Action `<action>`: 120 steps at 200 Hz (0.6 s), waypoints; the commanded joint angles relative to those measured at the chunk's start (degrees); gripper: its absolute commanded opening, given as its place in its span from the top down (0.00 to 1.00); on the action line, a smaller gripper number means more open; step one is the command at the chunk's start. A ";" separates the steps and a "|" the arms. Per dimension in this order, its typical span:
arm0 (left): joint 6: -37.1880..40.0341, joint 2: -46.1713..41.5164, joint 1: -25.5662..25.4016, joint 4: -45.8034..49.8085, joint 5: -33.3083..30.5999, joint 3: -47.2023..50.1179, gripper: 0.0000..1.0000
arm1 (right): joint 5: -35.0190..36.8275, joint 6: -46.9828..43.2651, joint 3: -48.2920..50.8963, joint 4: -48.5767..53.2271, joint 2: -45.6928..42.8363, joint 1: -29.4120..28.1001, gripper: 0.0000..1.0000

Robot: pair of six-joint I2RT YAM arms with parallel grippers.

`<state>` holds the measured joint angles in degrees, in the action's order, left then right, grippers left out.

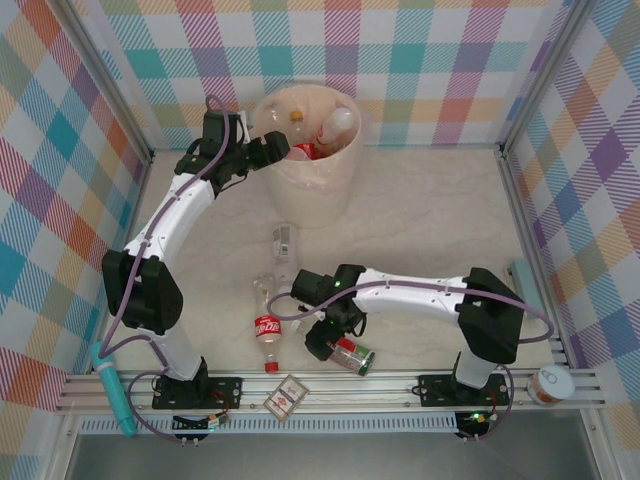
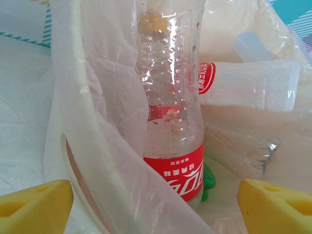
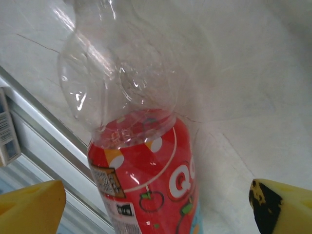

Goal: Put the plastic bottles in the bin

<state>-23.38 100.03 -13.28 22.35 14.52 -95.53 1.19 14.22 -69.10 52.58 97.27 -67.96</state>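
Observation:
The bin (image 1: 320, 185) stands at the back with a translucent liner (image 2: 97, 146). Inside it are plastic bottles: a red-labelled one (image 2: 170, 122) upright, another (image 2: 248, 85) lying across, and a white-topped one (image 1: 333, 124). My left gripper (image 1: 275, 150) hovers at the bin's left rim, open, its yellow fingers (image 2: 34, 204) wide of the upright bottle. On the table lie a red-labelled cola bottle (image 1: 268, 326) and a clear bottle (image 1: 285, 243). My right gripper (image 1: 335, 345) is open astride a red fruit-labelled bottle (image 3: 146, 175) lying near the front rail, with gaps on both sides.
A teal tube (image 1: 110, 392) leans at the front left by the left arm's base. A white-lidded jar (image 1: 550, 385) sits at the front right on the rail. A small printed box (image 1: 287, 397) lies on the metal rail (image 3: 44, 141) close to the right gripper.

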 commanded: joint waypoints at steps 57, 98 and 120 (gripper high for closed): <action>0.78 1.80 1.15 5.12 -0.82 0.60 0.13 | -0.52 3.33 4.31 -4.01 3.74 -0.84 0.17; 0.61 1.66 1.15 5.10 -1.03 0.45 0.13 | 2.91 4.71 4.42 -1.00 -0.47 -0.70 0.33; 0.45 1.78 1.15 5.05 -0.91 0.47 0.13 | 5.01 5.98 4.07 1.73 -5.31 0.35 0.37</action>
<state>-23.40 100.03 -13.23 22.35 14.52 -95.53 3.14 18.06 -64.82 50.04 98.19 -68.29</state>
